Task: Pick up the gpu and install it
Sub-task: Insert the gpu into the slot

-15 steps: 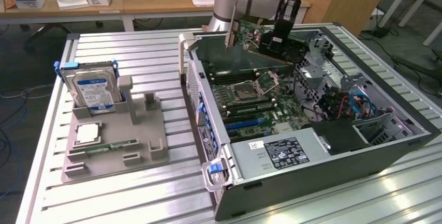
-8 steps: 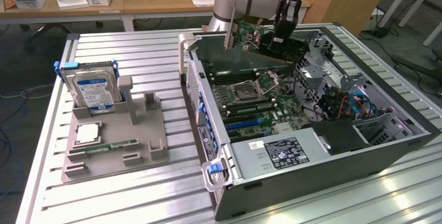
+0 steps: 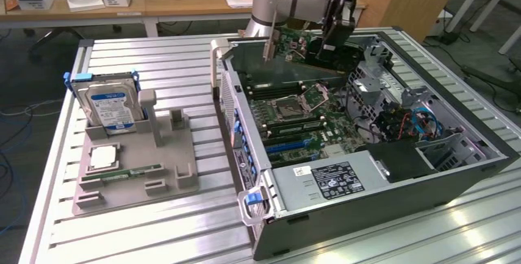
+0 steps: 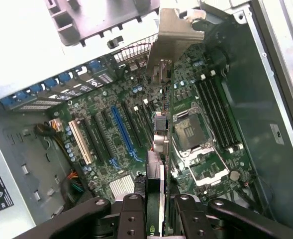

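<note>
My gripper (image 3: 330, 46) is shut on the gpu (image 3: 294, 44) and holds it in the air over the far end of the open computer case (image 3: 456, 172). The card is tilted, with its silver end bracket (image 3: 271, 44) at the higher end, facing the case's rear wall. In the wrist view the gpu (image 4: 162, 124) appears edge-on, clamped in my gripper (image 4: 161, 209), and its bracket (image 4: 178, 35) is at the far end. It hangs above the motherboard (image 4: 111, 164), between the blue expansion slot (image 4: 124, 132) and the processor socket (image 4: 188, 132), touching neither.
A grey fixture tray (image 3: 134, 148) on the slatted table at the exterior view's left holds an upright blue-labelled hard drive (image 3: 114, 105), a small chip (image 3: 104, 156) and a green memory stick (image 3: 122, 172). Inside the case are a power supply (image 3: 334, 178) and cables (image 3: 423, 124).
</note>
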You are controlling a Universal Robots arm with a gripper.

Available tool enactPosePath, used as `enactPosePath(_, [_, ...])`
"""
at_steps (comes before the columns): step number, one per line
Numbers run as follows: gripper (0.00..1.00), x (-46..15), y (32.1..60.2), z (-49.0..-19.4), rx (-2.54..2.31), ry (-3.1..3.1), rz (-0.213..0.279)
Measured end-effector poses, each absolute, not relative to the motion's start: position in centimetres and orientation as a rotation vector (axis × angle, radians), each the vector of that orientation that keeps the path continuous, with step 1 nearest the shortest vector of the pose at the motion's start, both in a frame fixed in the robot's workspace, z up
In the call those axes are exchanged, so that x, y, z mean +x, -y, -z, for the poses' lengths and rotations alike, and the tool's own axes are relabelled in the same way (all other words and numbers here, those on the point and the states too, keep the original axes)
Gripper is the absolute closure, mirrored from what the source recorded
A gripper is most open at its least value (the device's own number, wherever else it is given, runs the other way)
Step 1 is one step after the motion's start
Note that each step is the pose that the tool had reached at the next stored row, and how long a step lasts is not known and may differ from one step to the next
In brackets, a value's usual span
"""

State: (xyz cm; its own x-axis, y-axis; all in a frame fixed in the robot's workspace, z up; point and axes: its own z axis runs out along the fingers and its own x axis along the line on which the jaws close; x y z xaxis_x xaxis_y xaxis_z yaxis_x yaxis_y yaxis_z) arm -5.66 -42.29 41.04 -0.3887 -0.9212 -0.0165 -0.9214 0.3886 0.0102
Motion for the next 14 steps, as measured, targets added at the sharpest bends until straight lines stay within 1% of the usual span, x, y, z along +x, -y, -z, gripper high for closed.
enactPosePath(6, [0.73,-5.66,42.3,-40.97,-1.817,-2.553,-0.028])
enactPosePath(14, [0.73,-5.65,42.3,-40.69,-1.89,-2.479,-0.009])
